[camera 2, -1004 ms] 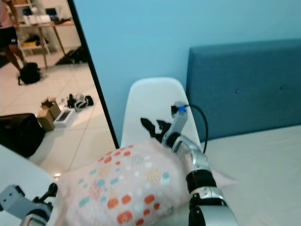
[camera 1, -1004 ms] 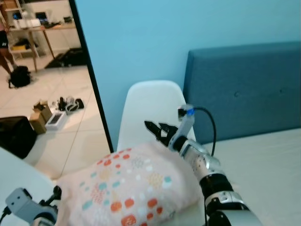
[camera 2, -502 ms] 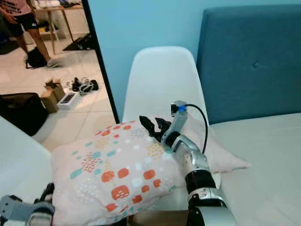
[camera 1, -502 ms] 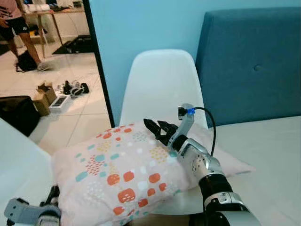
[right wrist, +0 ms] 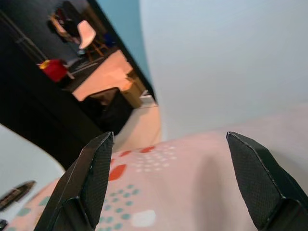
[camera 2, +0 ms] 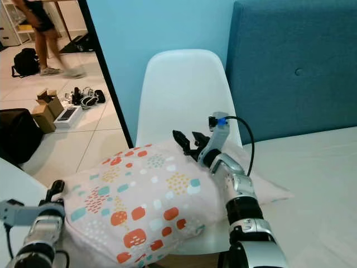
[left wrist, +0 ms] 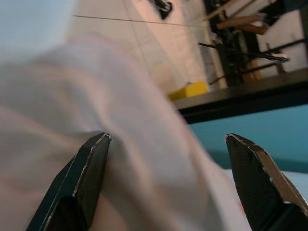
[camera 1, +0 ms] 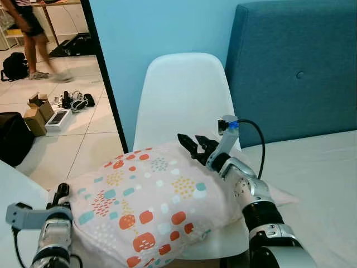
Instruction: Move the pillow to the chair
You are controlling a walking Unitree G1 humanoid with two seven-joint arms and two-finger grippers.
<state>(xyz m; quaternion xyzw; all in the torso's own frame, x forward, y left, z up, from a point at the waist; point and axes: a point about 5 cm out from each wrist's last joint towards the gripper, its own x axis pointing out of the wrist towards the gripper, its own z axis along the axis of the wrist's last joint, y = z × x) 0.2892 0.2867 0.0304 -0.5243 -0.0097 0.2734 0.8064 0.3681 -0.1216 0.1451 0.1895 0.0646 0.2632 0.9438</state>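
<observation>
1. Pillow [camera 1: 150,209]: pale pink w/ orange, teal, yellow and white dot clusters, lying across seat of white chair [camera 1: 181,97], one end overhanging seat edge on robot's left, other end reaching toward bed [camera 1: 318,178].
2. Chair: moulded white shell, backrest upright behind pillow, against light-blue wall [camera 1: 167,25]; just beside blue upholstered headboard [camera 1: 295,70] (button tuft visible on it).
3. Right gripper [camera 1: 195,146]: at pillow's far upper edge, between pillow and chair backrest, fingers spread wide apart, nothing held. In right wrist view, black fingertips [right wrist: 84,185] well apart above pillow's patterned surface, chair back pale behind.
4. Left gripper [camera 2: 54,190]: at pillow's near-left corner, beyond chair seat on side away from headboard. In left wrist view, fingers [left wrist: 79,185] wide apart w/ pillow fabric bulging between them; cannot tell whether they touch it.
5. Left of chair: dark door frame [camera 1: 106,89], then tiled floor [camera 1: 72,128] w/ small boxes and gadgets [camera 1: 53,109] and black bag [camera 1: 14,137] (another bag farther back).
6. Far from chair, past doorway: person [camera 1: 33,33] on the tiles, legs and shoes in view, blurred.
</observation>
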